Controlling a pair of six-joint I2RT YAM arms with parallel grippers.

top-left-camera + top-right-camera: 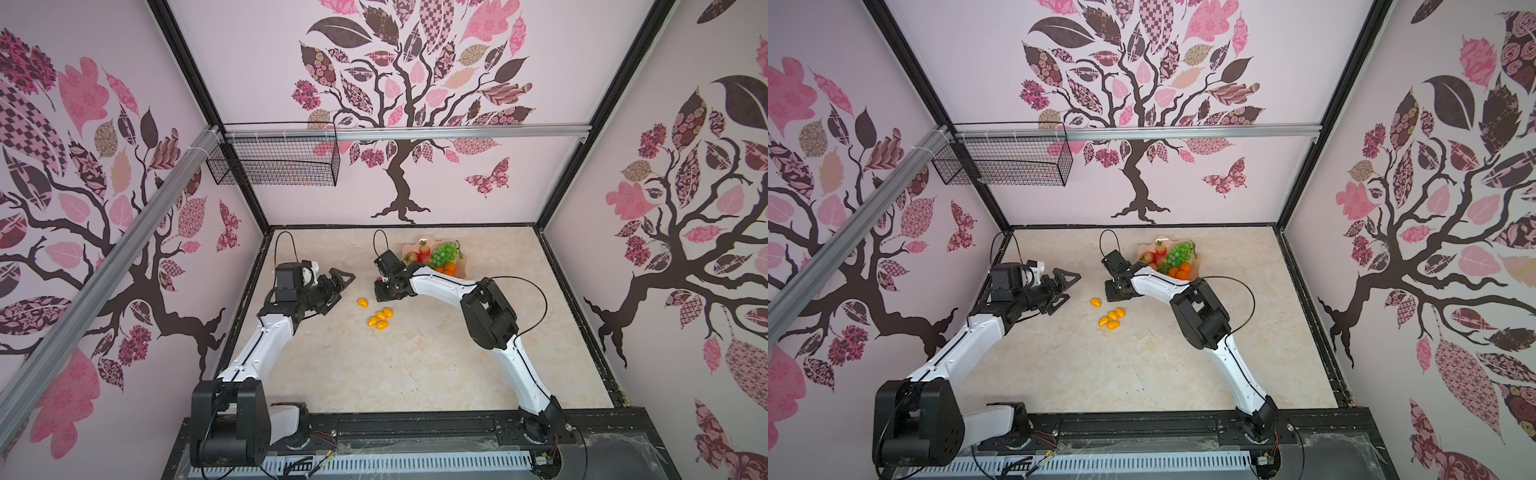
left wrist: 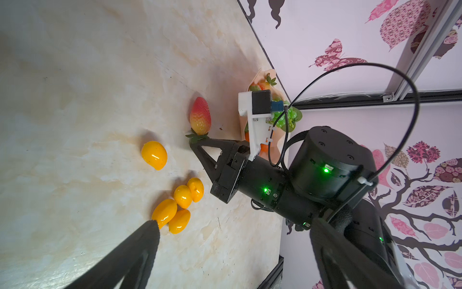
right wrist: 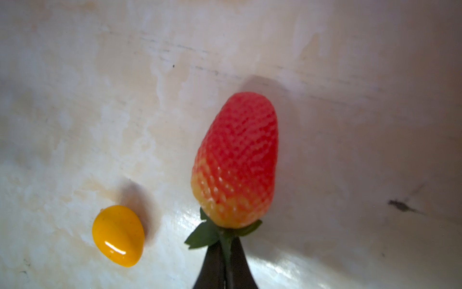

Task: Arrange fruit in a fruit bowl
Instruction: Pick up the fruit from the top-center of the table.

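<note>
Right hand (image 3: 226,252) — clenched on strawberry (image 3: 237,162) by its leaf cap | left hand (image 1: 343,289) — spread wide

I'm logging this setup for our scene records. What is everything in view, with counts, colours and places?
table: one, beige marbled, under everything
tomatoes: five, yellow-orange, on the table; four clustered, one apart
strawberry: one, red, beside the lone tomato, held by its green leaves
bowl: one, peach-pink, far side of the table
grapes: one bunch, green, in the bowl
tangerines: at least two, orange, in the bowl
bowl strawberries: count unclear, red, in the bowl
wire basket: one, black, hanging on the back wall
left hand: black, open, near the tomatoes
right hand: black, shut on the strawberry's leaves
</note>
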